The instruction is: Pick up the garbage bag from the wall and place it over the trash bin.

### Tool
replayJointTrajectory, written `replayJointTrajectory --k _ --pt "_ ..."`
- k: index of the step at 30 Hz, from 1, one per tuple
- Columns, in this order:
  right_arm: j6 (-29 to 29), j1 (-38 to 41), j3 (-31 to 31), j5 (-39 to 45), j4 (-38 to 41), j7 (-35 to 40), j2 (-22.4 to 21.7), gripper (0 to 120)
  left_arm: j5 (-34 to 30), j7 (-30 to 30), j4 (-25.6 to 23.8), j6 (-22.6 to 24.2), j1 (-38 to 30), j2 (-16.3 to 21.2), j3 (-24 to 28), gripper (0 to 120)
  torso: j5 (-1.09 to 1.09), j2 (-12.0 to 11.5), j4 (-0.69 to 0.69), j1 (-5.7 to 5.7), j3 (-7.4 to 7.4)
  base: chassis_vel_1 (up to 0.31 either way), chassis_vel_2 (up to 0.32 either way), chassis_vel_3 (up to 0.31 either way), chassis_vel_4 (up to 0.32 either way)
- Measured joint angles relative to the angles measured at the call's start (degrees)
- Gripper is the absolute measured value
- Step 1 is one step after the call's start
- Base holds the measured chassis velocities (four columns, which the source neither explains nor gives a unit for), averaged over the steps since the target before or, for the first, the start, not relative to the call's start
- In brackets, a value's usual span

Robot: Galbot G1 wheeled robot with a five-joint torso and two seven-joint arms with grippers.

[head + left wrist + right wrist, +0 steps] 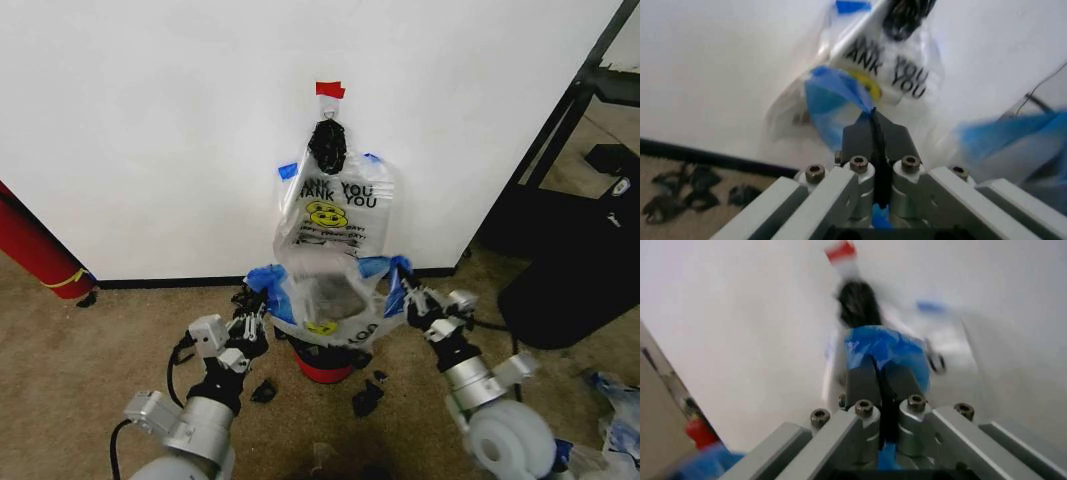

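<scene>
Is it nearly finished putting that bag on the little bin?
Nearly, it seems. Done: one garbage bag is off the bundle on the wall. In hand: the left gripper and right gripper each pinch a blue handle, spreading it above the trash bin. Left: lowering it over the rim.

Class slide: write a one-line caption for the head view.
Both tools, left and right, grip the garbage bag by its blue handles over the trash bin below the wall.

The garbage bag (325, 300) is held spread above the trash bin (325, 365), leaving some of its dark mesh and the red base visible.
</scene>
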Motion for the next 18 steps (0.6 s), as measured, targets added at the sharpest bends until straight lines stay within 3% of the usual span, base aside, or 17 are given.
replayJointTrajectory --k 4,11,18 --pt "-1.1 -1.5 1.5 1.2 4.8 0.7 -0.9 0 -0.5 0.7 0.0 1.2 2.9 1.1 -1.1 0 0.0 0.0 0.01 0.0 0.0 0.0 0.0 0.0 0.0" --pt "-1.2 -1.2 1.2 0.7 4.5 1.4 -0.2 0 0.5 0.4 0.0 0.8 2.3 0.0 -1.6 0 0.0 0.0 0.01 0.0 0.0 0.0 0.0 0.0 0.0" --pt "-2.5 0.2 3.5 5.1 7.9 2.8 -0.1 0 -3.0 0.9 -0.1 0.6 -0.9 2.8 -7.8 0 0.0 0.0 0.01 0.0 0.0 0.0 0.0 0.0 0.0"
